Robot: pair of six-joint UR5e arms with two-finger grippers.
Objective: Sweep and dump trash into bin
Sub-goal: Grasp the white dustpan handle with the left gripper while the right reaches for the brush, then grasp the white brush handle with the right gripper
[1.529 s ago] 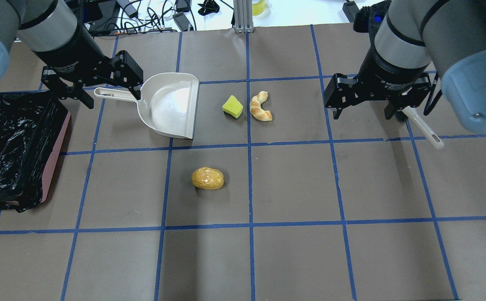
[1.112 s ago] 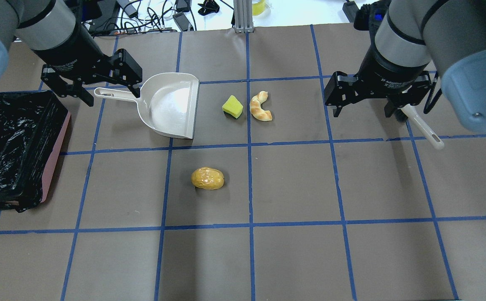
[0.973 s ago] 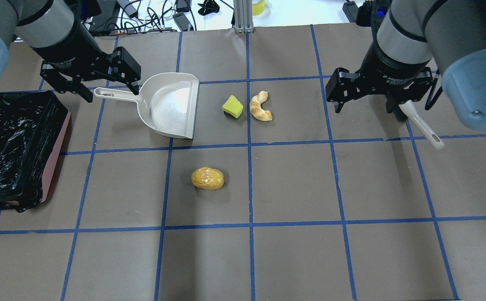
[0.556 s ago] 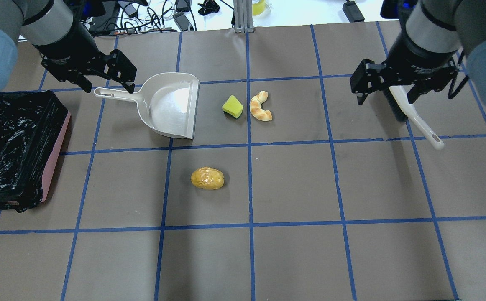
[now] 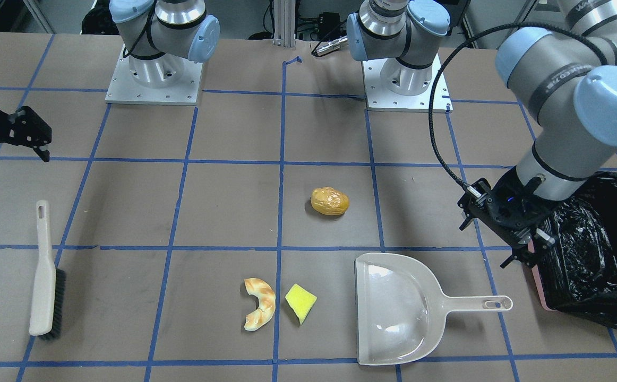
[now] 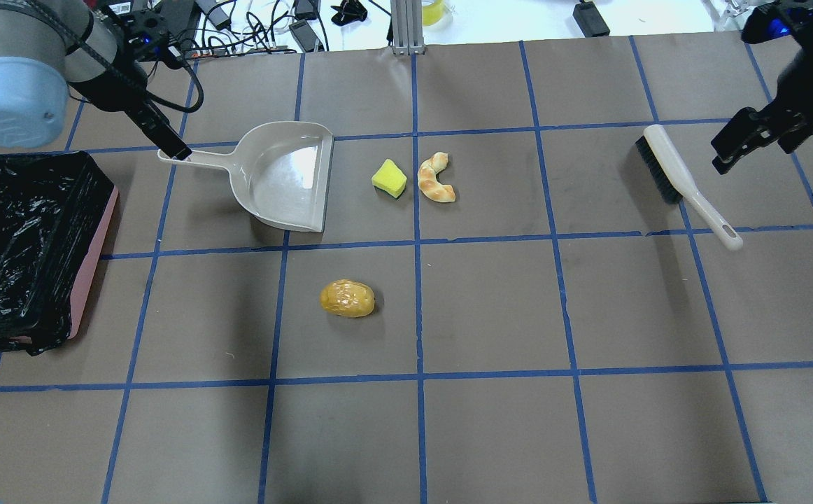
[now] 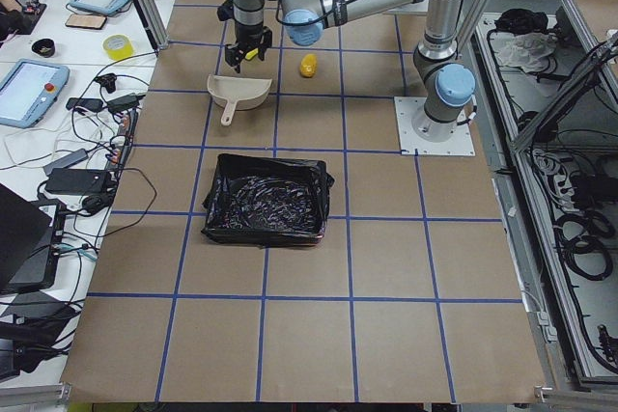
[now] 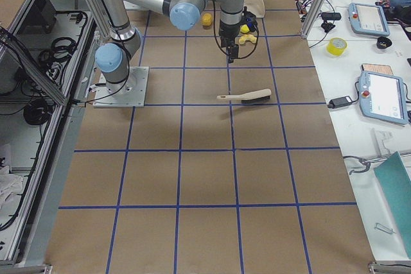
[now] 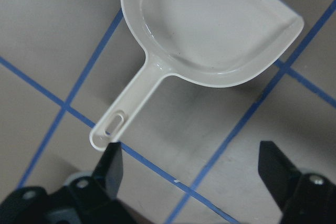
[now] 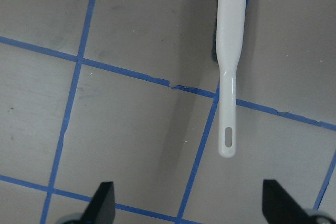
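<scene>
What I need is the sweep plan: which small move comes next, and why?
Probably centre the left jaws over the dustpan handle: they stand open and empty, the handle's end beside one finger, not between them.

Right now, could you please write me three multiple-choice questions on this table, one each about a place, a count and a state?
1. Where does the sponge lie?
A. Between the dustpan and the bread piece
B. Inside the dustpan
C. On top of the bread piece

2. How many pieces of trash lie on the table?
A. One
B. Three
C. Five

3. How is the left gripper?
A. Shut on the dustpan handle
B. Shut on the sponge
C. Open, holding nothing

Answers:
1 A: the overhead view shows it in the gap between those two.
2 B: the sponge, the bread piece and the potato all sit on it.
3 C: its wrist camera shows both fingers spread with nothing between them.
</scene>
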